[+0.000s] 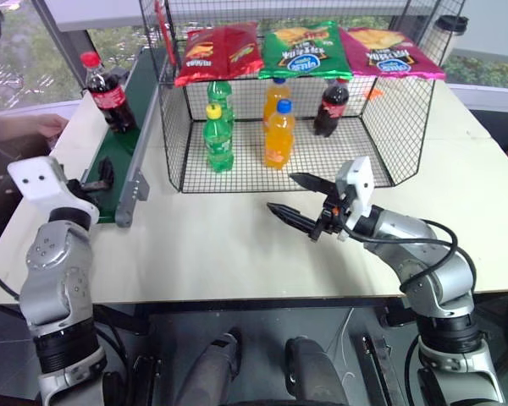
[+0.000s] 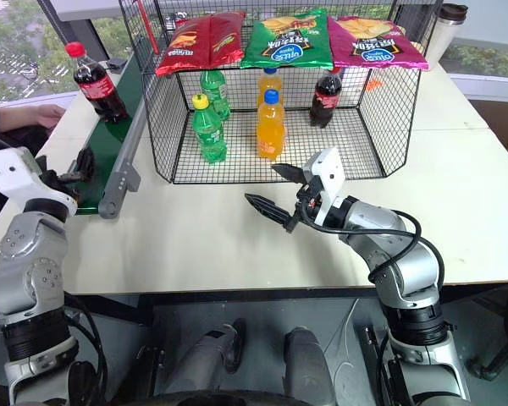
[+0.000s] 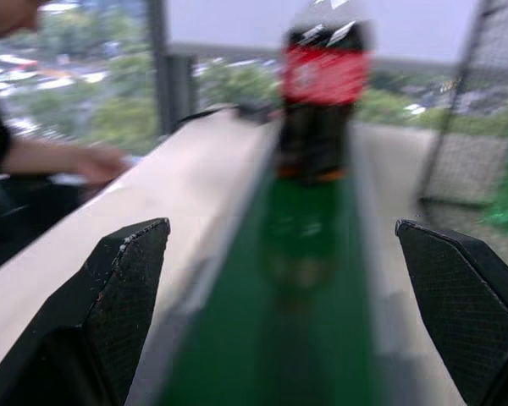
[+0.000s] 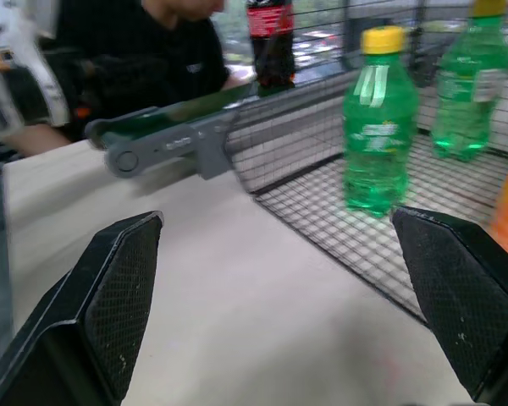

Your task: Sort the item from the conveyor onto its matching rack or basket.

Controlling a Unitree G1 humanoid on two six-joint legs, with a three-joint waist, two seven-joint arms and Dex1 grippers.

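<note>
Cola bottle upright on the green conveyor, well ahead of the left gripper, whose released jaws stand wide and empty at the belt's near end. Right gripper, jaws likewise spread and empty, above the table, facing the wire cage with green bottles beyond its fingertips.

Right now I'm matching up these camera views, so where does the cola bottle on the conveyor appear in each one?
Left eye view: cola bottle upper left, upright on the conveyor.
Right eye view: upper left, same spot.
Left wrist view: top centre, straight ahead on the belt.
Right wrist view: top centre, behind the conveyor's end.
Shared landmark: the black wire cage beside the belt.
</note>
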